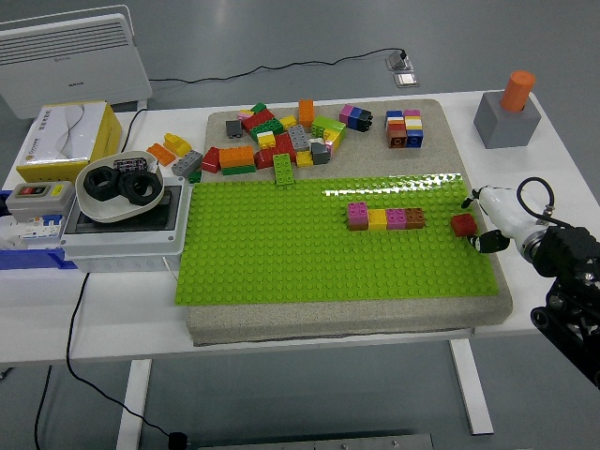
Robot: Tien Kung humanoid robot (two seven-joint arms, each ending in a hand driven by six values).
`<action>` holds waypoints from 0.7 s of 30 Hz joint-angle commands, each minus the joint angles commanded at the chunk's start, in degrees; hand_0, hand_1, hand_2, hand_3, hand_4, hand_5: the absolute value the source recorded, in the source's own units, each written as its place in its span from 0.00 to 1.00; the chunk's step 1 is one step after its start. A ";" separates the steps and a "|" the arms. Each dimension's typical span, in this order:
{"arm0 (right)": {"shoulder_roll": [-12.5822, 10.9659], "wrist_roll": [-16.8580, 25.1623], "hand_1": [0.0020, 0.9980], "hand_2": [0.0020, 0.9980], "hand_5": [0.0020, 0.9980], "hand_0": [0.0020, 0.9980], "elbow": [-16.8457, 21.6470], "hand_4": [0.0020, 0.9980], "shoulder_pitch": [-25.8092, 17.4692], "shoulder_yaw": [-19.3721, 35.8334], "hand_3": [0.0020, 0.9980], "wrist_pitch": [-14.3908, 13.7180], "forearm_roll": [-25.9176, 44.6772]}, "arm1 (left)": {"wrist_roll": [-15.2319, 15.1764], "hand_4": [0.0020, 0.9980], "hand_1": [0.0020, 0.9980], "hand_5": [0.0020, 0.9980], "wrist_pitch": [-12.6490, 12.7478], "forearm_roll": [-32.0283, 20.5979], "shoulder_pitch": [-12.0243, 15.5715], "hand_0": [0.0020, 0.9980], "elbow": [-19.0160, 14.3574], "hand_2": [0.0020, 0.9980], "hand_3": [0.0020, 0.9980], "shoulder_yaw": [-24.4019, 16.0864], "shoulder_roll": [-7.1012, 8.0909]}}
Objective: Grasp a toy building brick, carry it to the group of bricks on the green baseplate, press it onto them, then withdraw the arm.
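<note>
A red brick (462,224) sits on the right edge of the green baseplate (281,253). A row of bricks (385,217), pink, yellow, magenta and brown, stands on the plate just left of it. My right hand (476,221), white with dark fingertips, comes in from the right and lies right beside the red brick. Its fingers (485,242) are spread either side of the brick's right end without closing on it. The left arm is out of view.
A pile of loose bricks (277,141) and a small stack (404,127) lie on the mat behind the plate. A grey block with an orange cylinder (507,111) stands at the far right. A grey box with black rings (120,202) is at the left.
</note>
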 joint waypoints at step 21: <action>-0.04 0.75 0.76 0.78 0.20 0.76 -0.83 0.65 0.26 -0.79 0.55 -1.10 0.90 | -0.01 0.68 0.51 0.55 -0.02 0.00 -0.11 0.68 0.00 0.54 0.53 -0.06 0.16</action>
